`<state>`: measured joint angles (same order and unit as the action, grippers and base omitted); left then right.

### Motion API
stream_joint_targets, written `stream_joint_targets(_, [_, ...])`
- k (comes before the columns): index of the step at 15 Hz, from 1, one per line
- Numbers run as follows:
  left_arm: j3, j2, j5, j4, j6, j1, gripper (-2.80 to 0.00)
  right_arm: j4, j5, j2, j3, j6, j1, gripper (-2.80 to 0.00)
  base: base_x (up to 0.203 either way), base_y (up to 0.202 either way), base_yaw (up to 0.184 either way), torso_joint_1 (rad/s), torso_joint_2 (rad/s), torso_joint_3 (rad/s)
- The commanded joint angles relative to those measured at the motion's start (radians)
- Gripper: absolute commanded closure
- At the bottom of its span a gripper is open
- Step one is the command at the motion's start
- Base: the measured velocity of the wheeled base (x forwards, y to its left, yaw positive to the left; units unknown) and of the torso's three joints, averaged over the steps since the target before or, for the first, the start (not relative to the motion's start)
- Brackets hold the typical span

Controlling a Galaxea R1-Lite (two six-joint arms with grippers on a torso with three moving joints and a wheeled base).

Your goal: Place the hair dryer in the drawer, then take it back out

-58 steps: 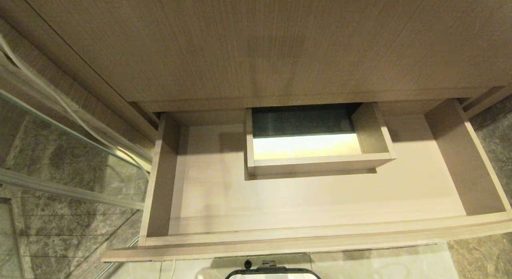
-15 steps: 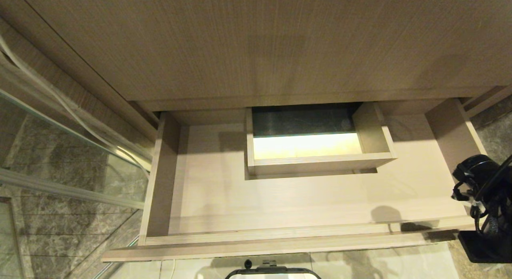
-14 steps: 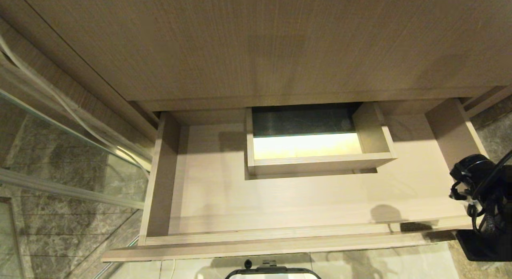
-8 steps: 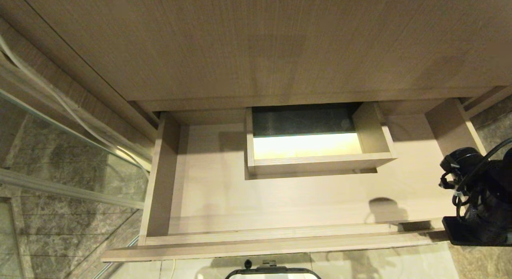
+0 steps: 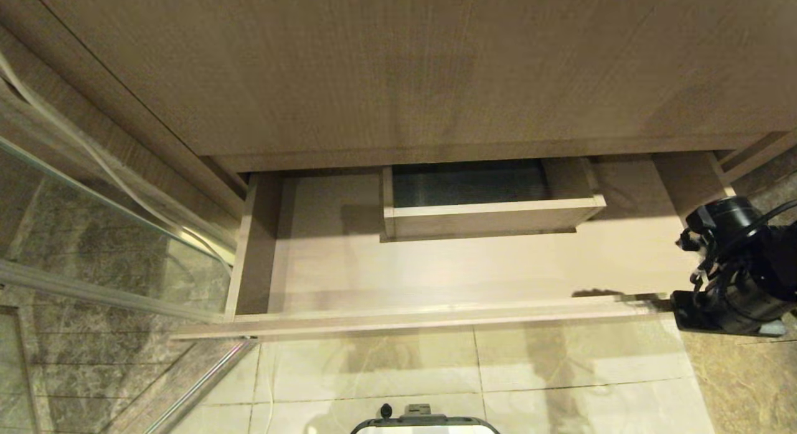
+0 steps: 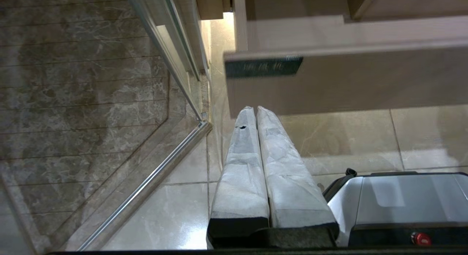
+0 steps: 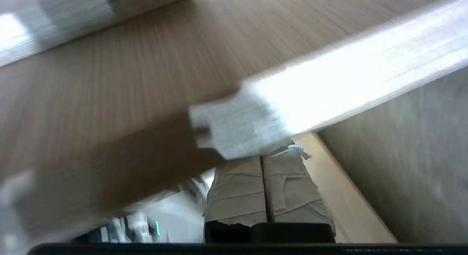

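The hair dryer appeared in none of the views, so where it lay could not be told. One drawer [image 5: 436,322] stood partly open, bare inside but for a single boxed cut-out [image 5: 492,213] at the back. The right gripper [image 7: 262,156] had its fingers pressed together, holding nothing, at the drawer's right front corner. The left gripper [image 6: 256,110] hung parked below the drawer's labelled corner, fingers likewise together and empty. By the task's wording, such a dryer is probably light, rigid and smooth-shelled; the straight handle seems the safest place to hold it.
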<state>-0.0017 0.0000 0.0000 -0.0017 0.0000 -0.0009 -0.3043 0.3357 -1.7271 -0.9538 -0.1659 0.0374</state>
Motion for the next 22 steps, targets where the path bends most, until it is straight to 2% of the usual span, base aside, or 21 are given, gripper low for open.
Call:
stream_joint_targets(1, [0.000, 0.002, 0.000, 0.000, 0.000, -0.001, 0.00, 0.155, -0.001, 0.023, -0.015, 0.024, -0.001, 0.00, 0.000, 0.000, 0.000, 0.000, 0.00, 0.000])
stream_joint_targets(4, [0.000, 0.002, 0.001, 0.000, 0.000, -0.001, 0.00, 0.479, -0.016, 0.024, -0.037, 0.134, -0.004, 0.00, 0.000, 0.000, 0.000, 0.000, 0.00, 0.000])
stream_joint_targets(7, [0.000, 0.002, 0.000, 0.000, 0.000, -0.001, 0.00, 0.705, -0.101, 0.019, -0.057, 0.200, -0.004, 0.00, 0.000, 0.000, 0.000, 0.000, 0.00, 0.000])
stream_joint_targets(8, [0.000, 0.002, 0.000, 0.000, 0.000, -0.001, 0.00, 0.728, -0.125, 0.020, -0.046, 0.208, -0.004, 0.00, 0.000, 0.000, 0.000, 0.000, 0.00, 0.000])
stream_joint_targets(11, [0.000, 0.002, 0.000, 0.000, 0.000, -0.001, 0.00, 0.594, -0.148, 0.136, 0.027, 0.229, -0.001, 0.00, 0.000, 0.000, 0.000, 0.000, 0.00, 0.000])
stream_joint_targets(16, [0.000, 0.002, 0.001, 0.000, 0.000, -0.001, 0.00, 0.236, -0.355, 0.493, 0.172, 0.233, -0.001, 0.00, 0.000, 0.000, 0.000, 0.000, 0.00, 0.000])
stream_joint_targets(19, [0.000, 0.001, 0.001, 0.000, 0.000, -0.001, 0.00, 0.043, -0.387, 0.703, 0.242, 0.229, 0.026, 0.00, 0.000, 0.000, 0.000, 0.000, 0.00, 0.000])
stream_joint_targets(22, [0.000, 0.002, 0.000, 0.000, 0.000, -0.001, 0.00, -0.067, -0.393, 0.933, 0.331, 0.231, 0.038, 0.00, 0.000, 0.000, 0.000, 0.000, 0.00, 0.000])
